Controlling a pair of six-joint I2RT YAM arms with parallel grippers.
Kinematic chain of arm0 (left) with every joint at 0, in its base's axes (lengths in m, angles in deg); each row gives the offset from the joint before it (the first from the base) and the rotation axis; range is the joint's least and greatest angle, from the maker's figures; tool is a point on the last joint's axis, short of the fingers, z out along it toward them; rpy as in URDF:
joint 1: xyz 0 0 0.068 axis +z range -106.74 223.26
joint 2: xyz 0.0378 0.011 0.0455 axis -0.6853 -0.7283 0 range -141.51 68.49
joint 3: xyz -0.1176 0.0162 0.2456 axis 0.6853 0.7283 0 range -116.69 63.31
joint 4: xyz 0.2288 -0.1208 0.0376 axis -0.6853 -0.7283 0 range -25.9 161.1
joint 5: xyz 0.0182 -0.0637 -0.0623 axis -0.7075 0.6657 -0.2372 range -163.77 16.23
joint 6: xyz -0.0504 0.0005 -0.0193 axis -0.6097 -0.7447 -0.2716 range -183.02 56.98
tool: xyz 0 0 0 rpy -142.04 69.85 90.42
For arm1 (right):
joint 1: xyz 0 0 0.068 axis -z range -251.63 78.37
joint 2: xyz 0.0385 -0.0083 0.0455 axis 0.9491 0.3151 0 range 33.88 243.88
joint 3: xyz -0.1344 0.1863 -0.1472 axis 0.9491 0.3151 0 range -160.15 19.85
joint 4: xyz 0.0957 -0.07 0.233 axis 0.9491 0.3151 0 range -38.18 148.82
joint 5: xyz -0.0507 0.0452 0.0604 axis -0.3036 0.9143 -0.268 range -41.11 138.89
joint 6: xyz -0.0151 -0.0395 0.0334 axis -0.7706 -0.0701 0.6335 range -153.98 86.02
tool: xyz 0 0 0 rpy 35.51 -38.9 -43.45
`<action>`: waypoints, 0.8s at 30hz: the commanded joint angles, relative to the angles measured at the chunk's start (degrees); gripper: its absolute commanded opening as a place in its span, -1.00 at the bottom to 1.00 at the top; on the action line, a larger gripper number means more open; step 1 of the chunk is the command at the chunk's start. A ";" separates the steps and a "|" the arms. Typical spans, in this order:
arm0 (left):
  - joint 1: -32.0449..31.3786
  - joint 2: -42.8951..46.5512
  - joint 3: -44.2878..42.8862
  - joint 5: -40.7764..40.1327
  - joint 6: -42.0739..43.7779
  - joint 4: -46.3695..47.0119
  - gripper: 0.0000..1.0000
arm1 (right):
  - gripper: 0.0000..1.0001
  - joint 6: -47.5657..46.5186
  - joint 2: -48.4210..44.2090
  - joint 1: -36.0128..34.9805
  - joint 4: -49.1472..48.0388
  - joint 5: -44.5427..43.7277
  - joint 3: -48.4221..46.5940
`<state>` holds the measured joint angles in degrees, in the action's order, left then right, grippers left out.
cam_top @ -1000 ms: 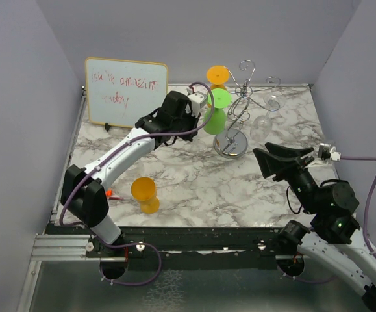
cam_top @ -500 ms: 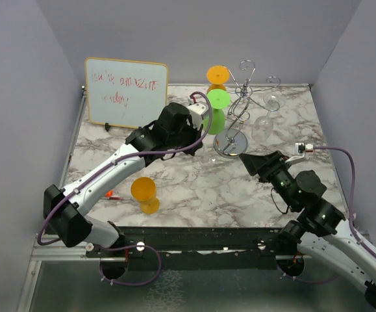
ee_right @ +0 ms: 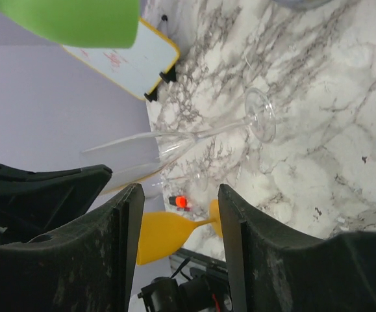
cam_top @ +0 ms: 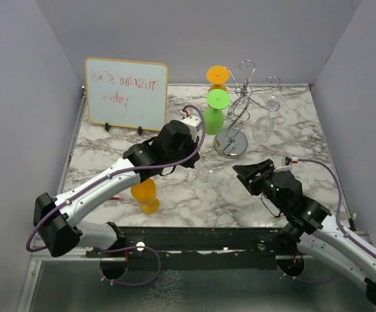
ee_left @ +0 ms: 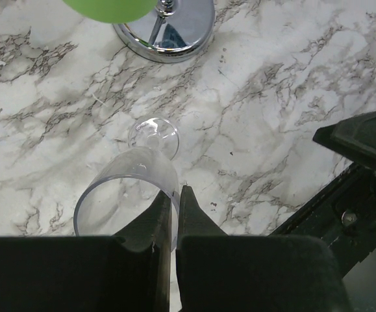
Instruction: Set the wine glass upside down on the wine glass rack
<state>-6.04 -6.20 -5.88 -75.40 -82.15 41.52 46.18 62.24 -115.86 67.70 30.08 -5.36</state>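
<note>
My left gripper (ee_left: 176,190) is shut on the rim of a clear wine glass (ee_left: 126,188), which points away from the camera, its foot (ee_left: 154,136) toward the marble. In the top view this gripper (cam_top: 189,151) is left of the wine glass rack (cam_top: 239,107). The rack's chrome base (ee_left: 168,32) stands at the back centre. The same clear glass shows in the right wrist view (ee_right: 175,146), tilted above the table. My right gripper (ee_right: 178,195) is open and empty, in the top view (cam_top: 243,172) just near and right of the held glass.
A green glass (cam_top: 215,114) hangs upside down on the rack, and a clear one (cam_top: 265,117) on its right side. An orange glass (cam_top: 217,75) hangs upside down at the back left of the rack. Another orange glass (cam_top: 145,194) stands near the front edge. A whiteboard (cam_top: 126,92) stands at the back left.
My left arm has drawn back from the rack toward the table's middle, carrying the clear glass. My right arm has swung left and lower, toward the held glass.
</note>
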 commanded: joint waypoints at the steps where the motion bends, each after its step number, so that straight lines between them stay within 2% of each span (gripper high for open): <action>1: -0.75 3.13 2.38 -4.14 -5.41 6.14 -1.00 | 0.08 7.33 5.89 0.02 -5.43 7.18 1.03; 7: -1.19 5.66 6.75 -4.17 -9.03 11.38 -1.00 | 0.12 16.63 16.46 0.02 -11.39 11.67 2.10; 11: -1.56 7.29 9.78 -2.26 -10.93 14.98 -1.00 | 0.18 26.48 20.64 0.02 -15.25 11.69 4.90; 17: -2.51 10.05 15.19 -0.53 -12.55 21.62 -1.00 | 0.19 38.10 23.00 0.02 -22.53 8.34 9.93; 24: -3.25 13.08 21.30 0.86 -11.88 31.38 -1.00 | 0.15 42.38 23.35 0.02 -23.78 3.99 10.10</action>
<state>-8.64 4.46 13.03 -76.60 -93.87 63.07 82.42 85.15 -115.86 46.94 38.38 4.82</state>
